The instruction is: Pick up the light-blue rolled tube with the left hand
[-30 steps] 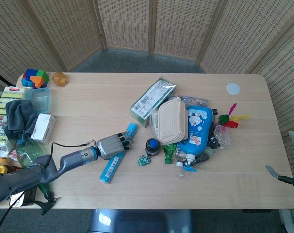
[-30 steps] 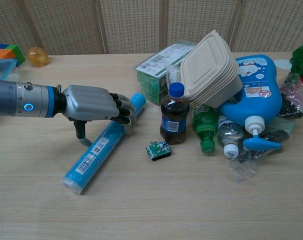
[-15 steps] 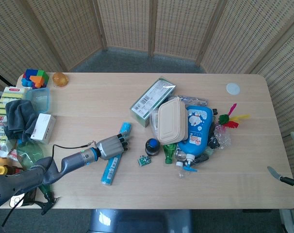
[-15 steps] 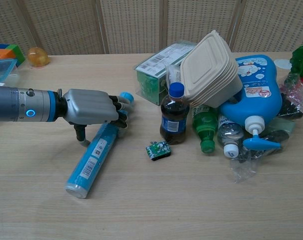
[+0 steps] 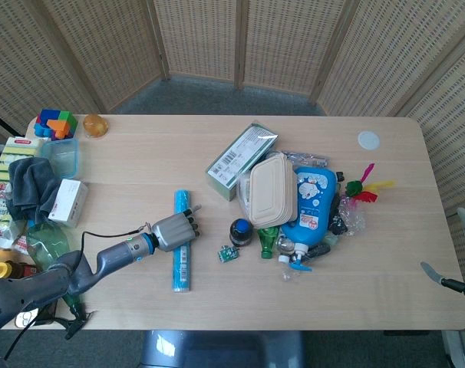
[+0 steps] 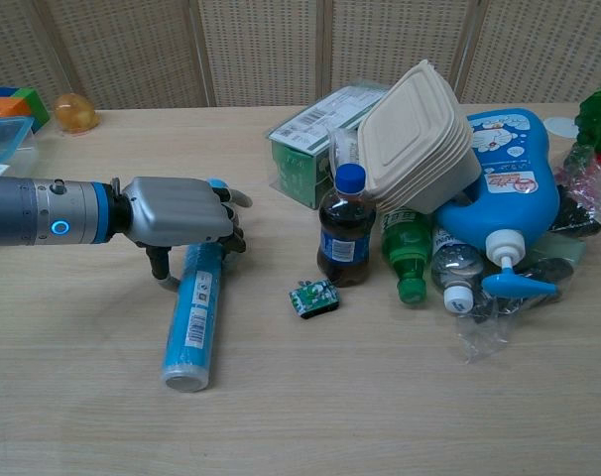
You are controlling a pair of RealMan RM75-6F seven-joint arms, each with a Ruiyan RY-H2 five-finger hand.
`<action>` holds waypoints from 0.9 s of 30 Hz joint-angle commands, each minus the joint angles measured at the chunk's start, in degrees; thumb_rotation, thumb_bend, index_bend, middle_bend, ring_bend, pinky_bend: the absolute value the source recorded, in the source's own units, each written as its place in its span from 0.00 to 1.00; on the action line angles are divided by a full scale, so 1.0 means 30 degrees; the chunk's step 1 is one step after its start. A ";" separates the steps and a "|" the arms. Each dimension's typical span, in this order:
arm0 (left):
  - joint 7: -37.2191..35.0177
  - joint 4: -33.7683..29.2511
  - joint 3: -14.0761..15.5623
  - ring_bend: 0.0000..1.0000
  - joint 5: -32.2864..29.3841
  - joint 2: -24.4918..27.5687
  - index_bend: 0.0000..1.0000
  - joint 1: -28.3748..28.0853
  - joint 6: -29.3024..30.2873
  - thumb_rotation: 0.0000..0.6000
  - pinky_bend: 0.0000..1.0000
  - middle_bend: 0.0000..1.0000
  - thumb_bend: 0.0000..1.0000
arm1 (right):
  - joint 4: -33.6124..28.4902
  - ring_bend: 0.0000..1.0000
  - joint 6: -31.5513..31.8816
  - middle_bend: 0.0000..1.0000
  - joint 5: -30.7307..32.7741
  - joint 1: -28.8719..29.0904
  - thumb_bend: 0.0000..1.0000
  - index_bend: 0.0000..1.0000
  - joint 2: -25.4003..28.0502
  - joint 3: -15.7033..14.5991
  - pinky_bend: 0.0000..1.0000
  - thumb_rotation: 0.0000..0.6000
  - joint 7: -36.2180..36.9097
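Pale wood was the table (image 5: 125,153), and it carried everything else. On its right half stood a heap: a blue detergent bottle (image 6: 509,183) with a cartoon print, a beige clamshell box (image 6: 418,139) that leaned on it, and a green carton (image 5: 241,159) behind them. A dark cola bottle (image 6: 345,230) with a blue cap stood upright at the near left edge of the heap, and a small green circuit board (image 6: 313,297) lay on the wood just beside it.

The left hand (image 6: 177,211) lay over the light-blue rolled tube (image 6: 193,317), which rested flat on the table to the left of the heap, near the front edge. The fingers (image 5: 189,225) were curled down across the far part of the tube and touched it (if they really clasped it, I cannot tell). The near end of the tube pointed toward the chest camera, with its round end cap in sight.

The right hand showed only at the right edge of the head view.
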 commanded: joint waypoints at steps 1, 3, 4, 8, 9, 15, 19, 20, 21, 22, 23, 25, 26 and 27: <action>-0.0007 0.0025 -0.0058 0.36 -0.0127 -0.0039 0.62 0.0060 0.0078 1.00 0.18 0.48 0.38 | 0.0001 0.00 -0.0019 0.00 -0.0012 0.0013 0.14 0.00 0.0015 0.0009 0.00 0.65 0.0017; -0.0023 0.0108 -0.0108 0.40 -0.0228 -0.0104 0.66 0.0128 0.0167 1.00 0.23 0.51 0.40 | -0.0009 0.00 -0.0053 0.00 -0.0012 0.0027 0.15 0.00 0.0019 0.0012 0.00 0.65 0.0046; -0.0035 0.0148 -0.0124 0.43 -0.0259 -0.0139 0.68 0.0158 0.0217 1.00 0.26 0.52 0.41 | -0.0010 0.00 -0.0066 0.00 -0.0011 0.0031 0.15 0.00 0.0023 0.0013 0.00 0.65 0.0050; -0.0146 0.0319 -0.0176 0.51 -0.0344 -0.0218 0.73 0.0265 0.0478 1.00 0.35 0.58 0.43 | -0.0046 0.00 -0.0077 0.00 0.0005 0.0026 0.14 0.00 0.0046 0.0023 0.00 0.65 0.0045; -0.0157 0.0373 -0.0200 0.53 -0.0378 -0.0229 0.74 0.0295 0.0535 1.00 0.38 0.59 0.43 | -0.0055 0.00 -0.0077 0.00 0.0008 0.0030 0.14 0.00 0.0042 0.0031 0.00 0.65 0.0050; -0.0459 0.0647 -0.0329 0.57 -0.0650 -0.0322 0.78 0.0453 0.0701 1.00 0.43 0.63 0.45 | -0.0084 0.00 -0.0125 0.00 -0.0002 0.0076 0.14 0.00 0.0011 0.0056 0.00 0.65 0.0022; -0.0735 0.0437 -0.0629 0.57 -0.1007 -0.0082 0.78 0.0500 0.0816 1.00 0.43 0.63 0.45 | -0.0094 0.00 -0.0166 0.00 0.0034 0.0095 0.14 0.00 0.0010 0.0072 0.00 0.65 0.0013; -0.0800 0.0320 -0.0766 0.57 -0.1117 0.0055 0.78 0.0506 0.0922 1.00 0.43 0.63 0.45 | -0.0089 0.00 -0.0170 0.00 0.0026 0.0105 0.15 0.00 0.0005 0.0078 0.00 0.65 0.0010; -0.0834 0.0233 -0.0875 0.57 -0.1198 0.0169 0.78 0.0510 0.1011 1.00 0.43 0.63 0.45 | -0.0077 0.00 -0.0170 0.00 0.0021 0.0112 0.15 0.00 -0.0006 0.0084 0.00 0.65 0.0010; -0.0890 0.0117 -0.0988 0.57 -0.1290 0.0293 0.78 0.0516 0.1093 1.00 0.43 0.63 0.45 | -0.0073 0.00 -0.0181 0.00 0.0016 0.0122 0.15 0.00 -0.0017 0.0085 0.00 0.65 0.0019; -0.0978 -0.0054 -0.1165 0.57 -0.1425 0.0454 0.78 0.0539 0.1254 1.00 0.43 0.63 0.45 | -0.0064 0.00 -0.0200 0.00 0.0016 0.0135 0.15 0.00 -0.0038 0.0087 0.00 0.65 0.0033; -0.1011 -0.0312 -0.1399 0.57 -0.1563 0.0748 0.78 0.0541 0.1484 1.00 0.43 0.63 0.44 | -0.0039 0.00 -0.0229 0.00 0.0011 0.0149 0.14 0.00 -0.0066 0.0079 0.00 0.65 0.0039; -0.0974 -0.0526 -0.1602 0.57 -0.1678 0.0969 0.78 0.0552 0.1689 1.00 0.43 0.63 0.44 | -0.0020 0.00 -0.0241 0.00 0.0009 0.0155 0.15 0.00 -0.0089 0.0076 0.00 0.65 0.0057; -0.0942 -0.0715 -0.1767 0.57 -0.1767 0.1146 0.78 0.0566 0.1869 1.00 0.42 0.63 0.44 | -0.0007 0.00 -0.0242 0.00 0.0006 0.0156 0.15 0.00 -0.0098 0.0076 0.00 0.65 0.0064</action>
